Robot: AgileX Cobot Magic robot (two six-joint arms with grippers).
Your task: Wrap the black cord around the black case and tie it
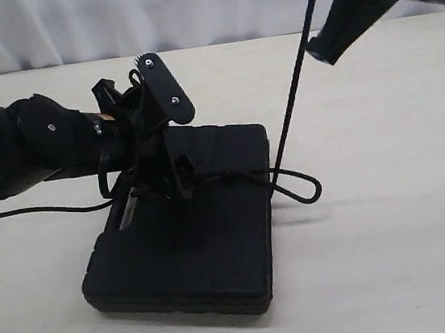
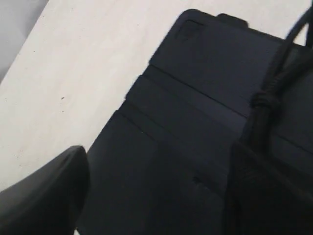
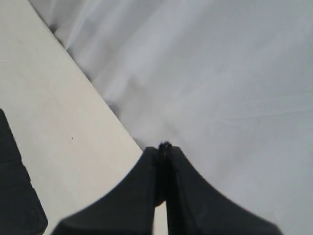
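My left gripper [image 1: 171, 130] hung over the black case [image 1: 209, 253], its jaws spread wide and clamping nothing. The case lay flat on the table [image 1: 392, 227]. High on the right, my right gripper [image 3: 164, 156] held its jaws pinched on the black cord [image 1: 295, 97]. The cord ran taut down to the case's right edge, looped in the air beside it, and crossed the lid to a knot [image 2: 264, 100].
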